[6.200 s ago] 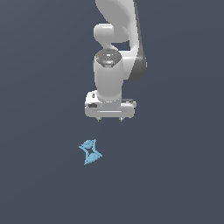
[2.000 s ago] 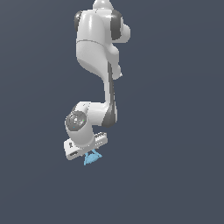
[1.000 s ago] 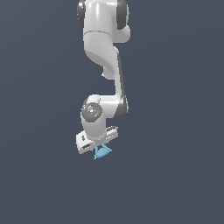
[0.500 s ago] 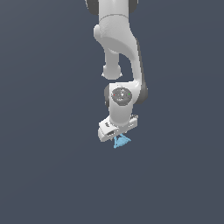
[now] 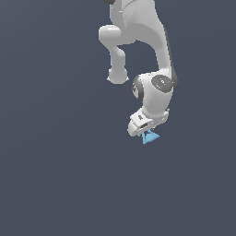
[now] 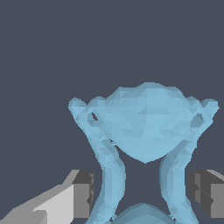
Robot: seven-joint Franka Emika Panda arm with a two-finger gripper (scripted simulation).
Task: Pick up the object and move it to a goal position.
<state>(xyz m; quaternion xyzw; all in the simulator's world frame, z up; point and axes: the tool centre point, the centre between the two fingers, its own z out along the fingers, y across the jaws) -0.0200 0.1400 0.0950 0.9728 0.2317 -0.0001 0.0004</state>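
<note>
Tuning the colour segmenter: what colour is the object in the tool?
Light blue, uniform, no pattern. The object shows best in the wrist view, between the tool's fingers.

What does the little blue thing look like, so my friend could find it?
Start at the big white robot arm and follow it down to its lowest end. Between the grey-tipped fingers sits a small light-blue object with flared, pointed lobes joined by a narrow waist. It is the only coloured thing against the plain dark grey background.

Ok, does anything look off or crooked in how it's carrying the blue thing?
Nothing stands out. The light-blue object sits between the fingers of the gripper, at the tilted wrist's tip, and looks intact in the wrist view. Nothing else is visible.
</note>
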